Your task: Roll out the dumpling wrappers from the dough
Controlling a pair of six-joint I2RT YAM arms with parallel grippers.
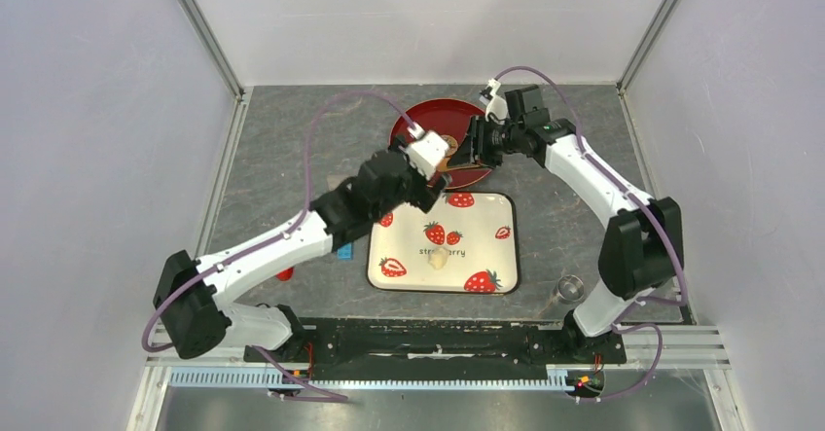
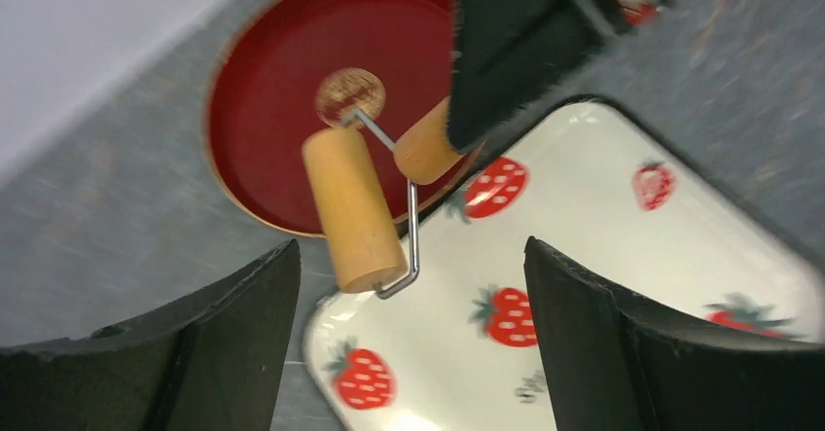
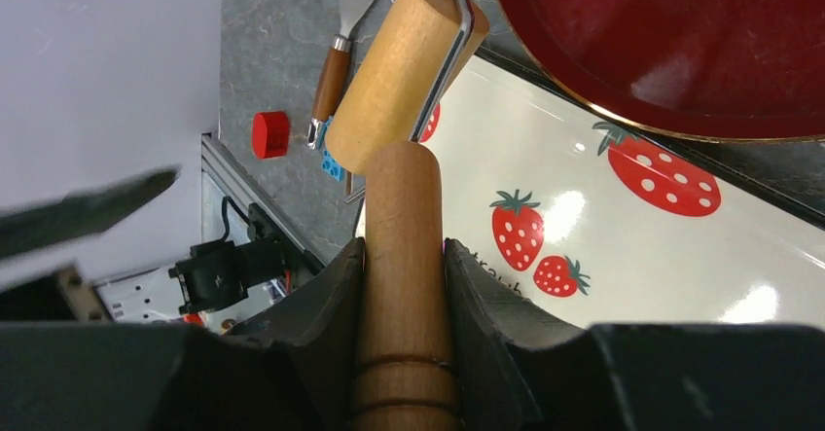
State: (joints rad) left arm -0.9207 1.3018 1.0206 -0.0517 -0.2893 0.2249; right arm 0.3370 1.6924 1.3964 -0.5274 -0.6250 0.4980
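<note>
On grey table point(image 1: 292, 139), white walls point(image 1: 97, 110): left gripper point(image 2: 409, 256) released; right gripper point(image 3: 401, 256) grasping roller handle point(image 3: 401, 188).

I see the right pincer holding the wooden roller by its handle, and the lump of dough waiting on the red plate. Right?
Not quite. The dough lies on the strawberry tray, not on the red plate; the top external view shows it. The right pincer does hold the wooden roller by its handle.

wooden roller point(image 2: 352, 207), red plate point(image 2: 272, 81), strawberry tray point(image 2: 584, 217)
</note>
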